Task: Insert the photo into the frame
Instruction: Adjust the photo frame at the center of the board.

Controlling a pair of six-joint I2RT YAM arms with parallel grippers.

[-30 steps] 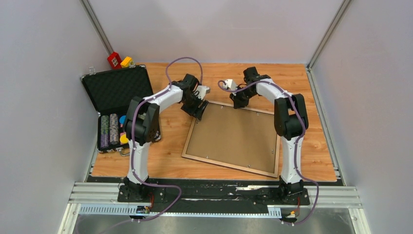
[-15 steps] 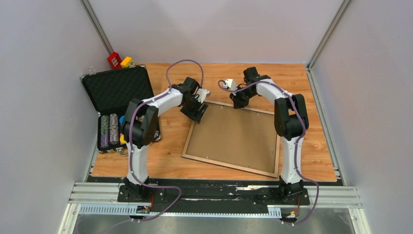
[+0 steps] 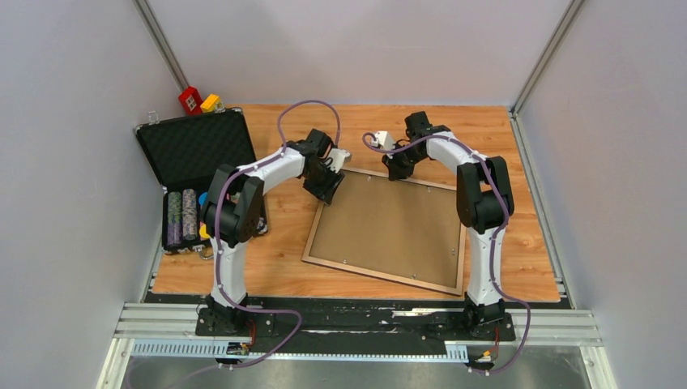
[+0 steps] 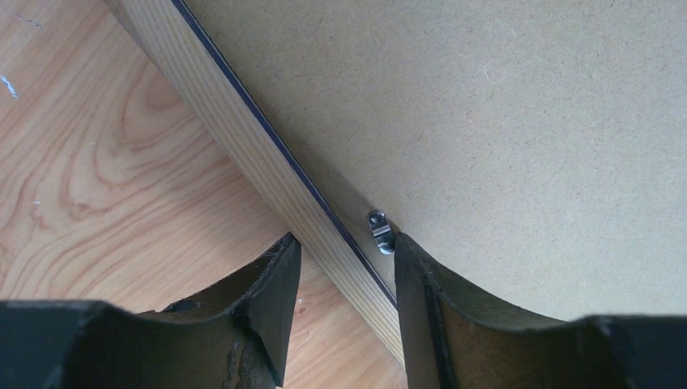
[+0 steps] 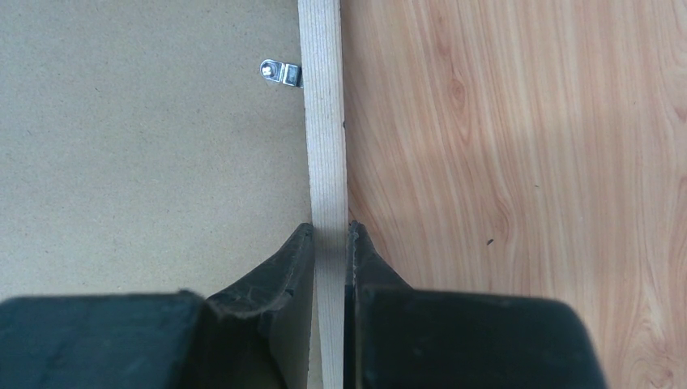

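Note:
The frame [image 3: 381, 276] lies back-up on the table, its tan wood border round a brown hardboard backing panel [image 3: 389, 231]. The photo is hidden. My left gripper [image 3: 326, 188] is at the frame's far left corner. In the left wrist view its jaws [image 4: 346, 243] stand open astride the border [image 4: 243, 154], one finger over the table, the other on the backing beside a metal clip [image 4: 379, 231]. My right gripper [image 3: 398, 172] is at the far edge. The right wrist view shows it [image 5: 330, 228] shut on the border strip [image 5: 322, 121], with another clip [image 5: 279, 71] further along.
An open black foam-lined case [image 3: 194, 150] with poker chips [image 3: 183, 217] sits at the table's left edge, close to the left arm. A red block [image 3: 191, 100] and a yellow block [image 3: 211, 103] rest at the far left corner. Grey walls enclose the table.
The left gripper's jaws have narrowed around the frame border, and it has crept slightly away from the frame's far corner. The right arm and the frame have not moved.

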